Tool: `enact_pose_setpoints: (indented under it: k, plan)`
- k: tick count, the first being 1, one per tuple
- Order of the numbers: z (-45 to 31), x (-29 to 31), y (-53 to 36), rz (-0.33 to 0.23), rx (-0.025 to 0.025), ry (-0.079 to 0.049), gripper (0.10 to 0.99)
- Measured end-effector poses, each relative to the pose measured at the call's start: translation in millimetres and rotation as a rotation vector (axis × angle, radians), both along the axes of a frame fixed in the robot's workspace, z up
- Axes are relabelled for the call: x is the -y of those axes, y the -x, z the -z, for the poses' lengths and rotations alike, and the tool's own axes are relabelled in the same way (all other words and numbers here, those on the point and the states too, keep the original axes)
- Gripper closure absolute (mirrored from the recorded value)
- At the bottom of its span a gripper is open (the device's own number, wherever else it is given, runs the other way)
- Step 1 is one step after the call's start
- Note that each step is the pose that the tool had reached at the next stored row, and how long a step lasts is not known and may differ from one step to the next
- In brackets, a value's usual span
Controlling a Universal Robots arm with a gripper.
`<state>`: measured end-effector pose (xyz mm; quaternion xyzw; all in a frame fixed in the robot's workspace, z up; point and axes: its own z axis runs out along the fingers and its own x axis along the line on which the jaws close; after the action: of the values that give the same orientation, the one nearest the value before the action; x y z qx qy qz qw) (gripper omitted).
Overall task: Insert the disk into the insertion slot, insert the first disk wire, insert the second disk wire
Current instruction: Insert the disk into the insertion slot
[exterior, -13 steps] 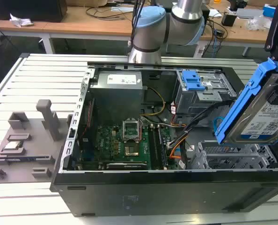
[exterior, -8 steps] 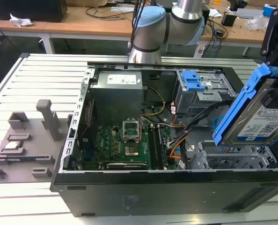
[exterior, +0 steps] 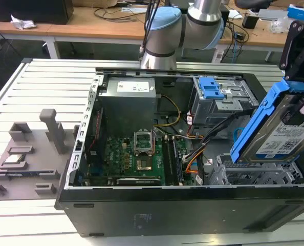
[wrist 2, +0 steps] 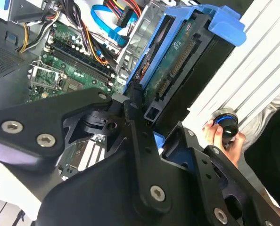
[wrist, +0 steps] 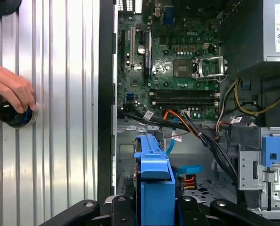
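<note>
Jaws clamp disk (exterior: 281, 137); long axis steeply tilted over insertion slot (exterior: 234, 173)

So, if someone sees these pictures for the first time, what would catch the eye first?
The disk in its bright blue carrier stands out first, tilted in the jaws over the insertion slot at the exterior view's right. Next comes the open computer case with its green motherboard. In the first wrist view, a person's hand rests on a round black knob on the slatted table.
</note>
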<state>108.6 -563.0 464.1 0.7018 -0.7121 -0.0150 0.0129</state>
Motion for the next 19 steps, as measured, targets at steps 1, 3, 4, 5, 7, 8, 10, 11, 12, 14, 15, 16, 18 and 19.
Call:
enact_pose_setpoints:
  k: [1,3,4,5,7,8,10,11,12,14,15,16,18,19]
  plan:
    - [2.9,-2.3,0.0,0.0,0.0001,0.0,0.722]
    - [10.3,-6.0,0.0,0.0,0.0,0.0,0.722]
    - [12.3,-6.8,0.0,0.0,0.0,0.0,0.722]
    - [14.1,-7.2,0.0,0.0,0.0,0.0,0.722]
    - [16.0,-7.3,0.4,0.0,0.0,0.0,0.722]
    - [17.8,-7.5,0.4,0.0,0.0,0.0,0.722]
    - [21.7,-8.1,0.5,0.0,0.0,0.0,0.722]
    - [22.9,-8.3,0.5,0.0,0.0,0.0,0.722]
    - [24.9,-8.6,0.5,0.0,0.0,0.0,0.722]
    - [28.6,-9.3,0.5,0.0,0.0,0.0,0.722]
    - [32.3,-9.4,0.5,0.0,0.0,0.0,0.722]
    - [35.7,-9.4,0.5,0.0,0.0,0.0,0.722]
    - [43.6,-9.4,0.5,0.0,-0.0001,0.0,0.722]
    - [46.3,-9.4,0.5,0.0,0.0,0.0,0.722]
